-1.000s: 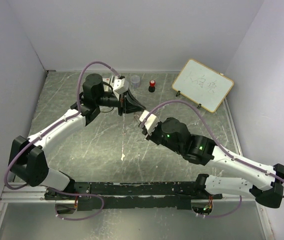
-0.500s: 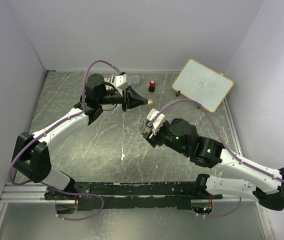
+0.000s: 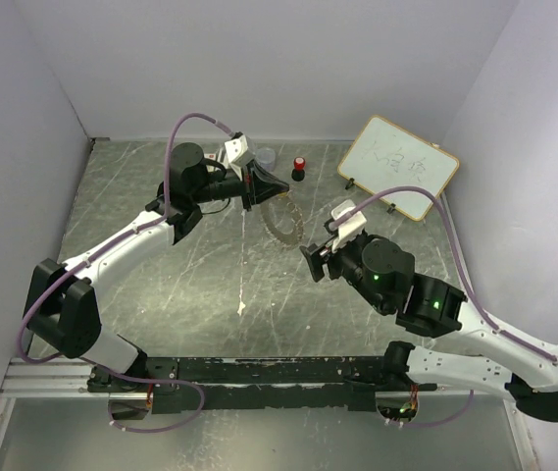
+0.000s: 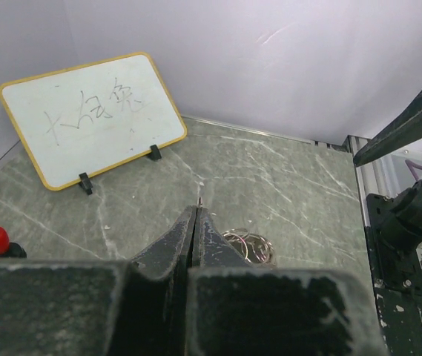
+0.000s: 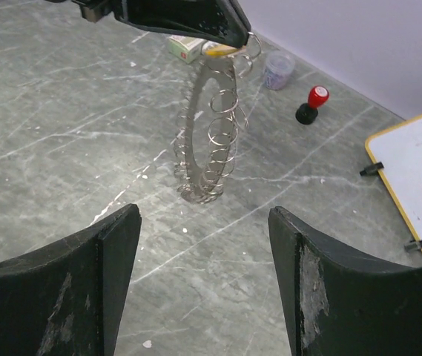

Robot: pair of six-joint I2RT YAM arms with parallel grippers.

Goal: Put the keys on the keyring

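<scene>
Left claw (image 4: 196, 215) clamps the keyring (image 5: 198, 119) by its top, hanging it upright, apparently so the right claw (image 5: 203, 222), gaping empty, faces its loops.

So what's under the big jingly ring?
Only bare marbled table under the keyring, hanging from the left gripper. The patch right beneath its lowest loops is bare.

The whiteboard (image 4: 92, 119) bears handwritten characters, perhaps 大白兔.
</scene>
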